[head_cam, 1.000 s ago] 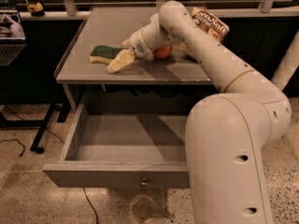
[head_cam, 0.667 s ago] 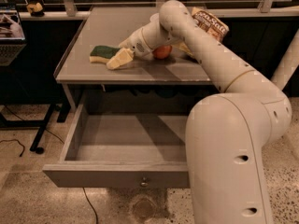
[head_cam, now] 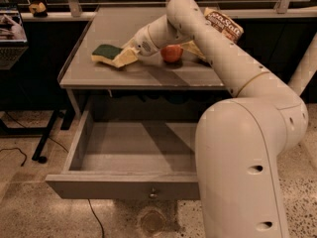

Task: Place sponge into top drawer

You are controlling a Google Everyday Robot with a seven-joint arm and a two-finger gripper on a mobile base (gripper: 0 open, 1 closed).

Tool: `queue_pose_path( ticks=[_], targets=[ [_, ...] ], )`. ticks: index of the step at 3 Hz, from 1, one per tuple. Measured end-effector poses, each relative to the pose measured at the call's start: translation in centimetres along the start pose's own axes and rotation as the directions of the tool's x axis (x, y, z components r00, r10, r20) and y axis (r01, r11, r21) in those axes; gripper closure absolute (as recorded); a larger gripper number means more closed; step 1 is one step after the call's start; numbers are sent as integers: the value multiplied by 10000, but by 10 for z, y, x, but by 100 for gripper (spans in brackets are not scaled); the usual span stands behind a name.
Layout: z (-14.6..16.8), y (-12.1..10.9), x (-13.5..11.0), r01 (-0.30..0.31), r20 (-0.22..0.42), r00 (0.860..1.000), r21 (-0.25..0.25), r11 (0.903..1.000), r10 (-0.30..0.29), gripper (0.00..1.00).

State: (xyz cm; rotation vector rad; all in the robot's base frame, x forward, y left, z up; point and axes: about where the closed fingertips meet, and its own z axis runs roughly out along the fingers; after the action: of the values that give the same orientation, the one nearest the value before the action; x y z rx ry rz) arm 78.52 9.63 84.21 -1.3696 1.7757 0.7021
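Standing on a speckled stone-like floor (head_cam: 29, 207): one grey wooden table (head_cam: 163, 78) with a flat matt top and a low raised lip on its left edge. It serves as landmark for all entries below.

- Behind the table: a pale rail with slanted posts and dark panes.
- Left of the table: a black stand leg and a thin black cable (head_cam: 15, 152) lying on the floor.
- Under the table top: a wide, shallow grey wooden top drawer (head_cam: 99, 185), pulled well out, with a small round metal knob (head_cam: 153, 193) at the middle of its front.
- On the table, left part: a small rectangular sponge (head_cam: 106, 50) of pale-yellow foam with a dark green scouring layer facing up. It is tilted, partly raised off the top, not in the drawer.
- At the sponge's right end: the robot's cream two-finger gripper (head_cam: 124, 58), tip down and touching the foam. It is clamped on the sponge.
- On the table, centre, just right of the gripper's wrist: a round, smooth orange-red fruit (head_cam: 171, 53).
- On the table, back right: a crinkled brown-and-white snack bag (head_cam: 226, 25), partly hidden by the arm.
- Right of the table, in front: the smooth, cream, tube-shaped robot arm (head_cam: 247, 148) — it reaches back over the top.
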Motion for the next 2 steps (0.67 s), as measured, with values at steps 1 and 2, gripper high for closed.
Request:
queue_pose_path(
  ticks=[1, 2],
  targets=[
    [0, 0, 0, 1, 0, 10000, -2, 10000, -1, 100],
    [0, 12, -1, 162, 51, 9999, -477, 9987, -160, 100]
  ],
)
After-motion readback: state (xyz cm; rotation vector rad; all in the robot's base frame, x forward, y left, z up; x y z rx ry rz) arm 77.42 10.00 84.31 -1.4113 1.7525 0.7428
